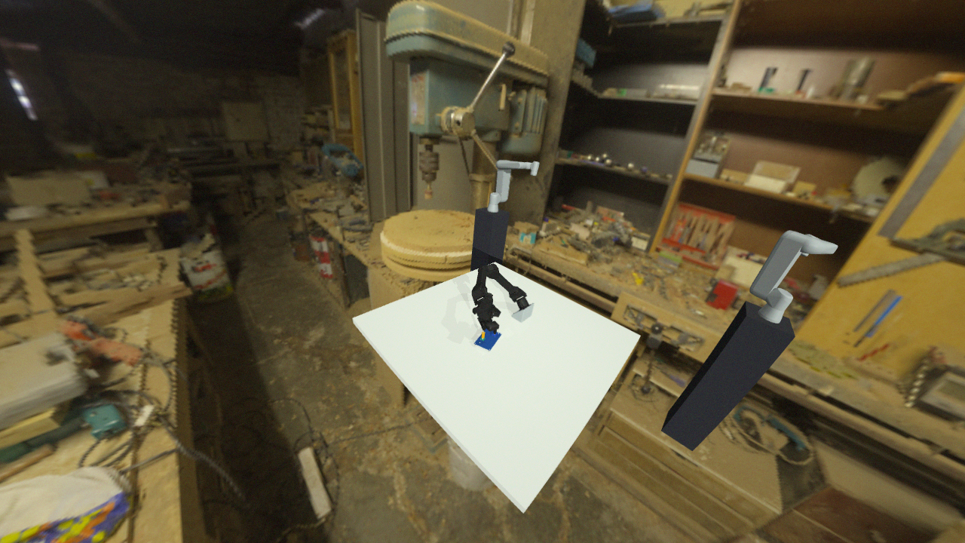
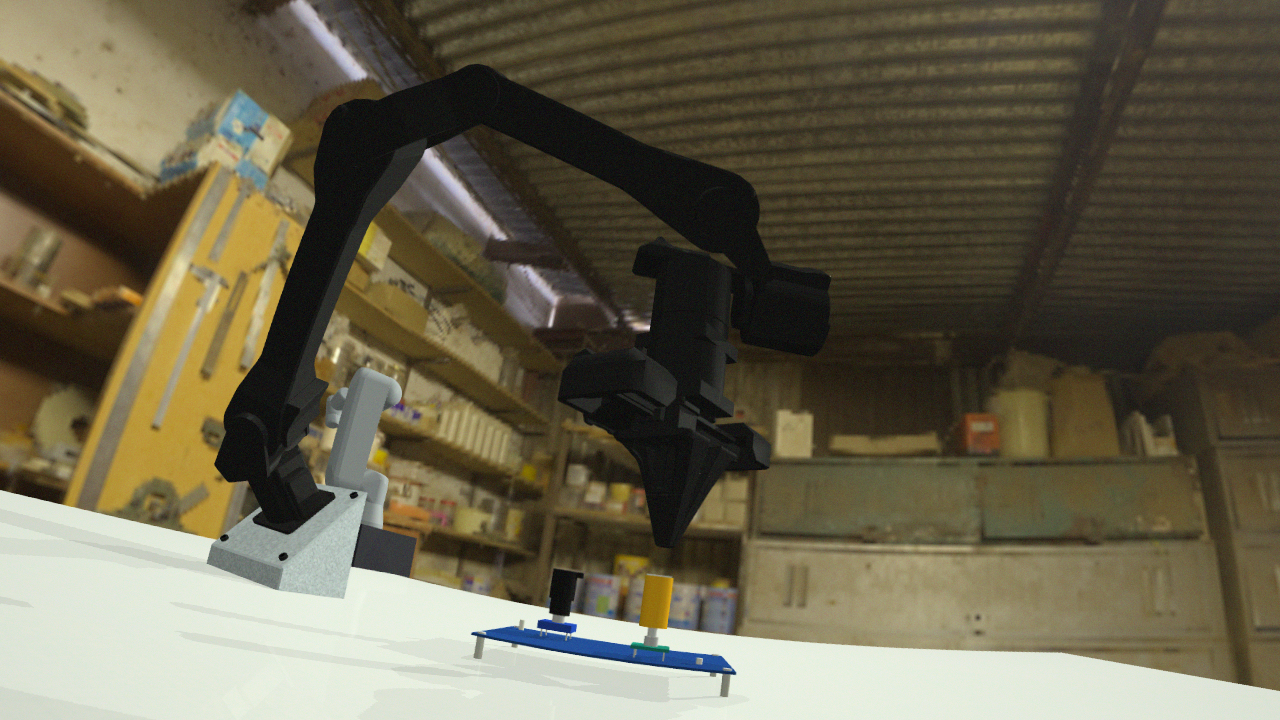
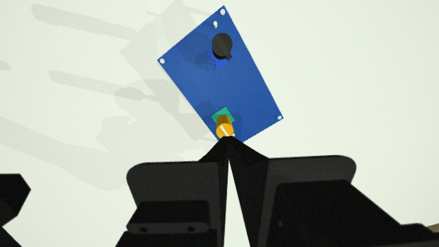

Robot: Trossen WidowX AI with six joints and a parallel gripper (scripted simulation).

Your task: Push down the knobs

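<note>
Exterior view shows the flat blue rectangular circuit board (image 2: 601, 646) standing on short metal legs on the white tabletop (image 2: 179, 653), in front of the grey base block of the black arm (image 2: 375, 161). All places below are given relative to this board. On its left part stands the short black cylinder knob (image 2: 564, 591) over a small blue potentiometer (image 2: 556, 625); on its right part stands the taller yellow cylinder knob (image 2: 656, 600) over a small green potentiometer (image 2: 648, 645). Under both knobs a thin piece of shaft is visible. The black gripper (image 2: 669, 537) hangs above the board, over the yellow knob and apart from it, pointing down. Its jaws are closed together to a point and hold nothing. From the wrist view the closed tips (image 3: 227, 140) appear just at the yellow knob's top (image 3: 224, 130), which carries a white line.
</note>
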